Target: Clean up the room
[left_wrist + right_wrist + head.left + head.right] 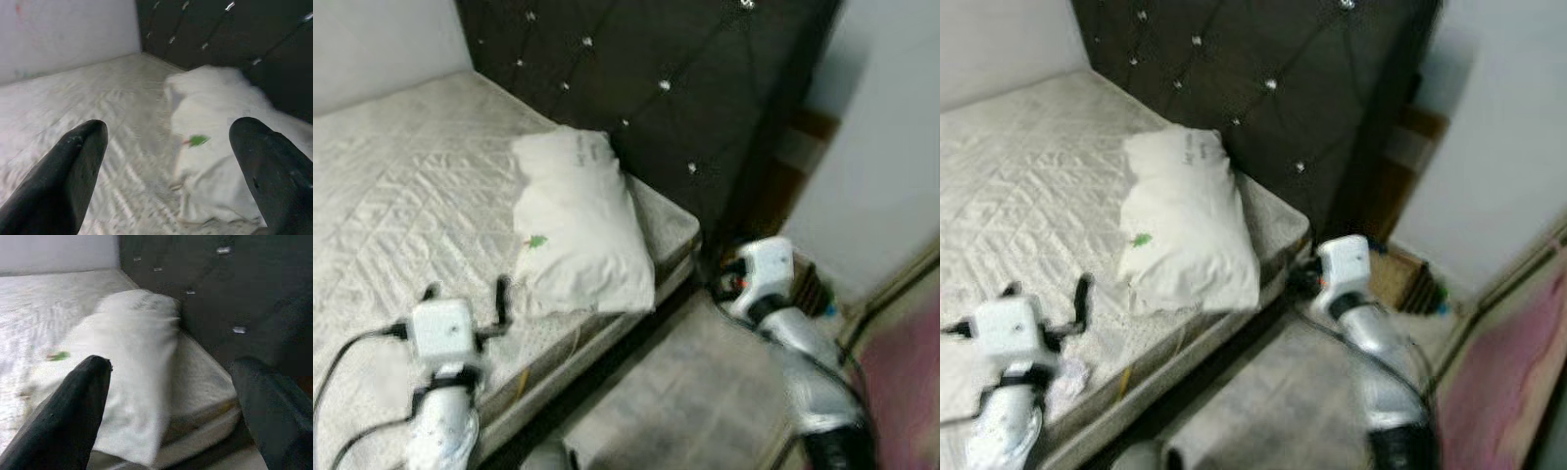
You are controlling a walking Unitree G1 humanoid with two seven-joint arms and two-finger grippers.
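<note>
Left gripper [166,171] spread wide, empty, poised over the mattress [382,215] with the pillow [579,225] directly ahead of its fingertips and just beyond them. Right gripper [171,411] likewise parted wide and empty, held off the bed's side over the floor [695,392], aimed toward the pillow's near corner and the mattress edge. Pillow white, crumpled, lying near the head of the bed, long axis running from the headboard [705,88] toward the bed's side edge, lower corner drooping slightly over that edge; small green tag or scrap [536,241] on its cover. Left arm judged the nearer, already above the bed surface; right arm separated from the pillow by the gap beside the bed. Mattress bare, quilted, pale, pushed into the corner against a light wall [372,39]. Headboard dark, tufted, studded with shiny buttons. Small wooden piece [1405,279] beside the headboard, too blurred to identify. Pink fabric or rug [1518,382] at the far right of the floor.
</note>
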